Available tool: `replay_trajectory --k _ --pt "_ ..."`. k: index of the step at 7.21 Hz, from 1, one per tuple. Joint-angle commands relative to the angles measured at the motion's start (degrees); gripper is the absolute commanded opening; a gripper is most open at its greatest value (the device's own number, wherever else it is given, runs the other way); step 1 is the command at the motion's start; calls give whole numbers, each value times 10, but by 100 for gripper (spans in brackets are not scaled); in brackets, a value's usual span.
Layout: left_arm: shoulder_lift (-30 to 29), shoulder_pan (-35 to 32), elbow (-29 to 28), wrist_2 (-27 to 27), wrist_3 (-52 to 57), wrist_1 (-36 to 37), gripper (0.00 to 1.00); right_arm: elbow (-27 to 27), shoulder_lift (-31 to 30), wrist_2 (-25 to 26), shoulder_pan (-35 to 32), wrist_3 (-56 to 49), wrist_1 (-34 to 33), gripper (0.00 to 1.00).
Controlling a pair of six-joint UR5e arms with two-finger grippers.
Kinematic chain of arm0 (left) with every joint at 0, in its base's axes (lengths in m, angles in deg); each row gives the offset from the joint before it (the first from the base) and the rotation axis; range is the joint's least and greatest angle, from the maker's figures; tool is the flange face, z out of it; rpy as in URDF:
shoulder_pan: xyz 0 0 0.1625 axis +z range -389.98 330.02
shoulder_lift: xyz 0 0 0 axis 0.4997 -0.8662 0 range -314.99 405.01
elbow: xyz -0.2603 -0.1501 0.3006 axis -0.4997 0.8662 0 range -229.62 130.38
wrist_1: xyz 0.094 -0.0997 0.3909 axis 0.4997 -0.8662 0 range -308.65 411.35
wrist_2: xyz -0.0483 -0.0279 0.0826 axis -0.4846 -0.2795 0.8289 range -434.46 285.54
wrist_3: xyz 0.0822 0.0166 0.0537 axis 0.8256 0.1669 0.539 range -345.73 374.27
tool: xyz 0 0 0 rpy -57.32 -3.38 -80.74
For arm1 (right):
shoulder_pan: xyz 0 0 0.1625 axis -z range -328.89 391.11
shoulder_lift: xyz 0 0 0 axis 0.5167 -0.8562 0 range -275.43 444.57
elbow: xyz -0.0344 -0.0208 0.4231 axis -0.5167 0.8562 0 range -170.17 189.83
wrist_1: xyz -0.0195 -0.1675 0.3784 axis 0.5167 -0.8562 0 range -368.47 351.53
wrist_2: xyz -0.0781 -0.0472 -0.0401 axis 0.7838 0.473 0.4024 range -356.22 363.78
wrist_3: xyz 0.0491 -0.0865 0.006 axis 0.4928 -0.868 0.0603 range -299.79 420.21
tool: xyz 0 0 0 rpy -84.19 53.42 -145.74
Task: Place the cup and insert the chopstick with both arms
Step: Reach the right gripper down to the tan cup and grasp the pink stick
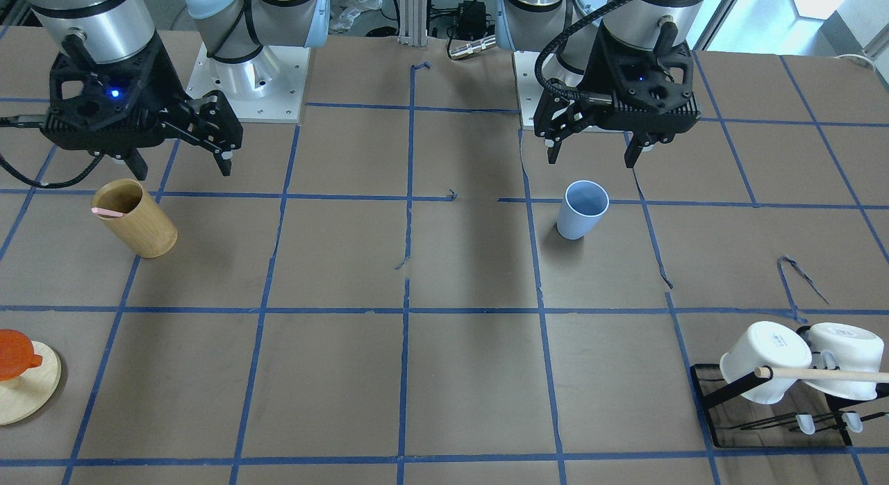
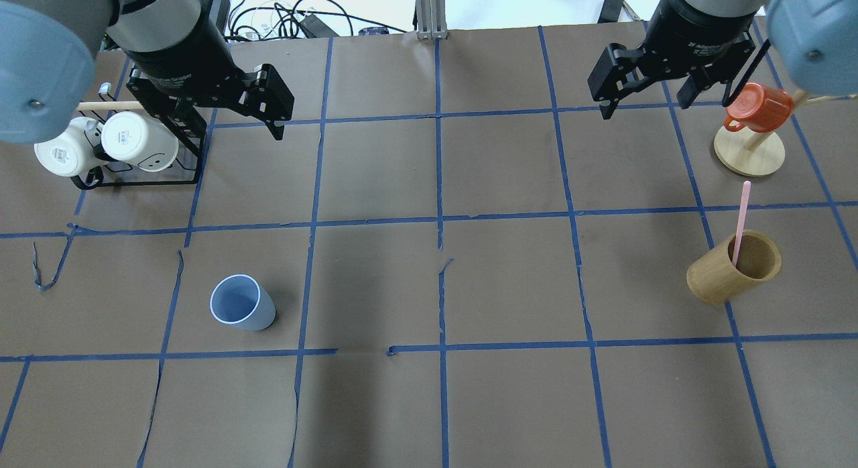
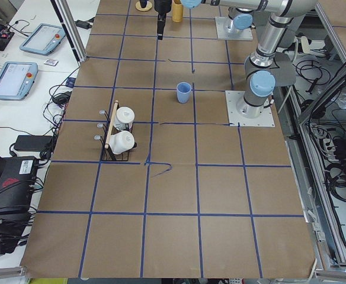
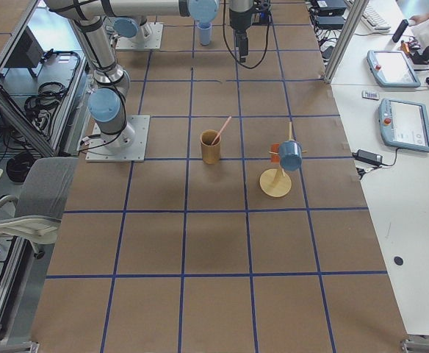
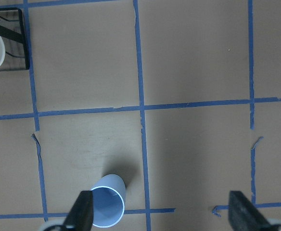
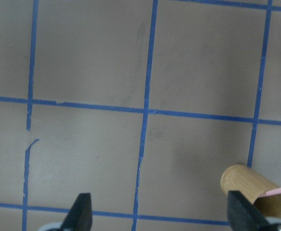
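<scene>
The pale blue cup (image 1: 582,210) stands upright on the table, and also shows in the overhead view (image 2: 241,304) and the left wrist view (image 5: 108,208). My left gripper (image 1: 592,155) is open and empty, hovering well above the table near the cup, which sits by one finger at the bottom of the left wrist view. A pale pink chopstick (image 2: 740,223) leans inside a tan bamboo cylinder (image 2: 720,277). My right gripper (image 1: 182,169) is open and empty, above the table beside the cylinder (image 1: 139,224). The cylinder (image 6: 246,185) is at the lower right of the right wrist view.
A black rack (image 2: 134,180) with two white mugs (image 1: 764,360) and a long wooden dowel (image 1: 826,375) stands near the left arm's side. An orange mug (image 2: 757,106) hangs on a round wooden stand (image 2: 749,156) on the right arm's side. Blue tape lines grid the brown table.
</scene>
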Motion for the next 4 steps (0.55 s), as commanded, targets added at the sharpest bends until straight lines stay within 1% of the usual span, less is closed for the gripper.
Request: replay_trajectory --k 1,2,3,4 --pt "0 0 0 0 0 0 100 -1 4 2 0 -16 48 100" --pt "0 0 0 0 0 0 100 -11 6 4 0 -82 38 100" --pt "0 0 0 0 0 0 100 -43 4 8 3 -239 25 98" --pt "0 0 0 0 0 0 100 -51 2 9 26 -273 -22 96"
